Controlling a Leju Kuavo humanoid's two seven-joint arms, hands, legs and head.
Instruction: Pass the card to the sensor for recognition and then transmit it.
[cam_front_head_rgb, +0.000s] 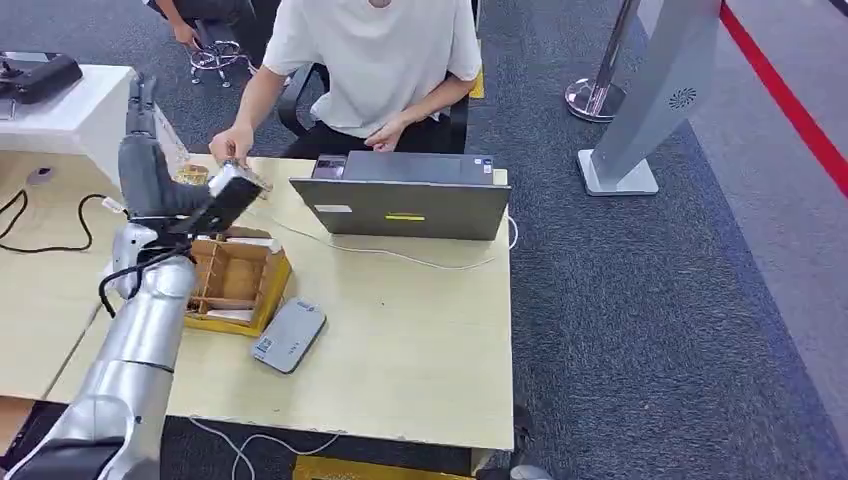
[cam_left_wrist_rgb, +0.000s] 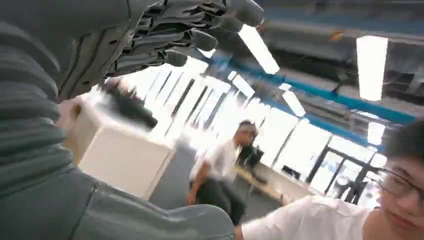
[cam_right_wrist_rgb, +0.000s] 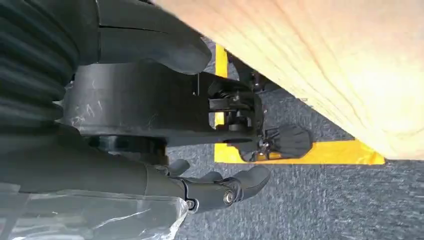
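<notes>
The left arm is raised over the far-left part of the light wooden table (cam_front_head_rgb: 420, 360), beyond the wooden divided box (cam_front_head_rgb: 232, 280) that sits on a yellow tray. The left hand (cam_front_head_rgb: 205, 205) is extended past that box toward a seated person in a white shirt (cam_front_head_rgb: 375, 60). The pale item at its wrist is a camera, and the person's hand (cam_front_head_rgb: 232, 145) rests on or just above it. Whether the robot's fingers actually clamp the card cannot be told from the head view. In the left wrist view the dark fingers (cam_left_wrist_rgb: 185, 35) are spread open, and nothing between them can be made out.

The grey card sensor (cam_front_head_rgb: 288, 335) lies flat on the table just beside the box's near-right corner. A grey laptop (cam_front_head_rgb: 405, 200) stands open beyond the box, to its right, with a white cable running past it.

The right hand (cam_right_wrist_rgb: 220, 187) hangs below the table edge over grey carpet, its fingers loosely bent and holding nothing.
</notes>
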